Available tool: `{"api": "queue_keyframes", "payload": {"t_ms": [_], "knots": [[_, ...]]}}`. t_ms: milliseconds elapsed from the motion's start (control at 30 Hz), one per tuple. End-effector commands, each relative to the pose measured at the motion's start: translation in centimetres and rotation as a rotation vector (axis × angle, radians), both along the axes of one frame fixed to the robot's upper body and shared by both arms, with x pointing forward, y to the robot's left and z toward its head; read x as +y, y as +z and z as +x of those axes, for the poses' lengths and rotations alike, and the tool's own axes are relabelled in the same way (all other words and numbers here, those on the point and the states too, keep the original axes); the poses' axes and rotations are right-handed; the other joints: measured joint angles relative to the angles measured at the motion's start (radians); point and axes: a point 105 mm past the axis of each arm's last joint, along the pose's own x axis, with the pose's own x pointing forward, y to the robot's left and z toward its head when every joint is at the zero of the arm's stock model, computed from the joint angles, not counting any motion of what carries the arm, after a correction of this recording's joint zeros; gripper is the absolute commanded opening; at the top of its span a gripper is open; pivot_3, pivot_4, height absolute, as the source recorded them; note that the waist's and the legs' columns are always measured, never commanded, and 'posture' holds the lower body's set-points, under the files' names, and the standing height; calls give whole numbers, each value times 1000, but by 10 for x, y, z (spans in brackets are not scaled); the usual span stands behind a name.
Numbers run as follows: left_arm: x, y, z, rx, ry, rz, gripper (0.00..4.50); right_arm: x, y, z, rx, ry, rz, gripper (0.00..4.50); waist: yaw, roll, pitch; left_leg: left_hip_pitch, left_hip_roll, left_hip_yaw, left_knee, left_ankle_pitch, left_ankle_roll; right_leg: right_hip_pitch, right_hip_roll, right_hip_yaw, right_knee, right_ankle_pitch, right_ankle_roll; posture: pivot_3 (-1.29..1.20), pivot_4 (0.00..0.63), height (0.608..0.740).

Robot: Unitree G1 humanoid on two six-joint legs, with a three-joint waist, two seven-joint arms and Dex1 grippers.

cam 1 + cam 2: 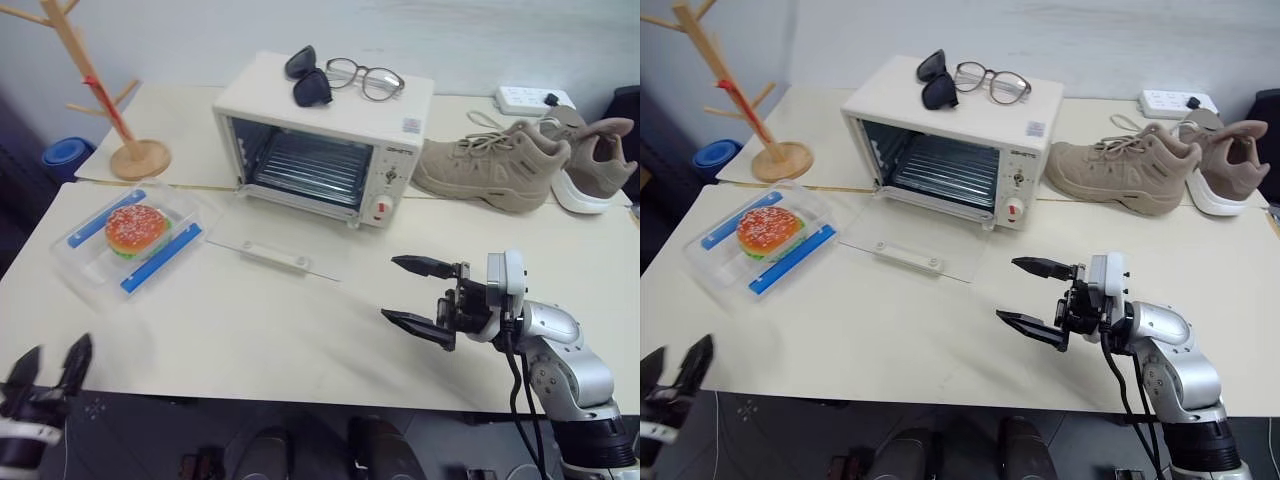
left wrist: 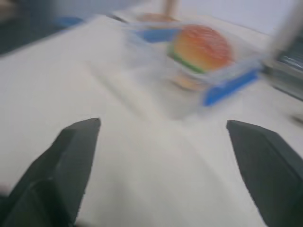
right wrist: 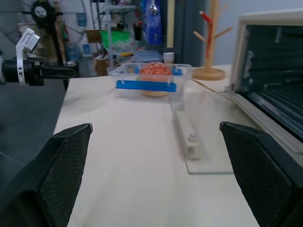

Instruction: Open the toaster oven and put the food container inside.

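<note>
On the surface (image 1: 300, 330) your toaster oven (image 1: 322, 140) stands open; both hands, left hand (image 1: 48, 372) and right hand (image 1: 418, 293), are released and empty, so grasp the food container (image 1: 132, 236) next.

The oven (image 1: 320, 140) stands at the back of the worktop (image 1: 250, 330), its door (image 1: 272, 255) folded flat in front of it. Two pairs of glasses (image 1: 340, 76) lie on top of it. The container (image 1: 130, 238) sits to its left and nearer, a wooden rack (image 1: 105, 95) behind that. Shoes (image 1: 520, 160) lie right of the oven, a power strip (image 1: 530, 99) behind them.
</note>
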Motion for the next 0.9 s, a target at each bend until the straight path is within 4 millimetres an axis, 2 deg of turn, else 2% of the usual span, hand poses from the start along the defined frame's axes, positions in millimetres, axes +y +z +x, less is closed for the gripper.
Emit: {"api": "queue_keyframes", "payload": {"t_ms": [33,100,200,267,333,433,567,633,733,900], "knots": [[15,12,-9,-32,90,12,4485,3,6,-1,-45,26,26,4500,6,0,0,1,0,0,0,-1,1,2,0,0,-1,0,0,0,150,740],[21,15,4,-3,103,-8,4485,3,7,1,-73,23,28,4500,7,-1,-1,1,0,0,0,-1,1,2,-1,0,-2,0,0,0,150,740],[18,38,49,5,-13,-77,4485,3,6,4,-99,18,20,4500,9,-1,-1,1,0,-2,0,-1,0,1,0,-2,-1,0,-1,0,150,740],[18,47,67,51,-36,-115,4485,3,5,6,-103,15,13,4500,4,-1,-1,1,0,-2,0,-1,-1,1,0,-2,1,-1,-1,0,150,740],[26,52,83,106,-16,-151,4485,3,4,7,-106,11,11,4500,-3,-1,-1,1,0,-2,0,-1,-1,1,0,-1,2,0,-1,0,150,740],[33,49,105,251,4,-222,4485,2,2,9,-107,5,5,4500,-22,0,-1,1,0,0,-2,-2,-2,-1,0,0,2,-1,-1,0,150,740],[39,39,119,427,47,-298,4485,1,1,9,-107,-6,3,4500,-33,0,0,1,1,0,-3,-1,-4,-3,2,0,3,-1,-1,0,150,740],[38,37,126,463,43,-322,4485,1,1,10,-113,-21,7,4500,-35,0,0,1,1,0,-3,-1,-5,-3,2,0,3,-1,-1,0,150,740],[37,38,133,476,19,-343,3896,1,1,9,-126,-40,4,4500,-36,-1,0,1,1,0,-3,0,-7,-3,2,-1,4,-1,-1,0,150,740],[47,48,132,472,43,-307,2309,0,-1,10,-145,-72,-23,4500,-44,-1,0,1,1,0,-3,2,-12,-4,2,0,3,-1,-1,0,150,740]]}}
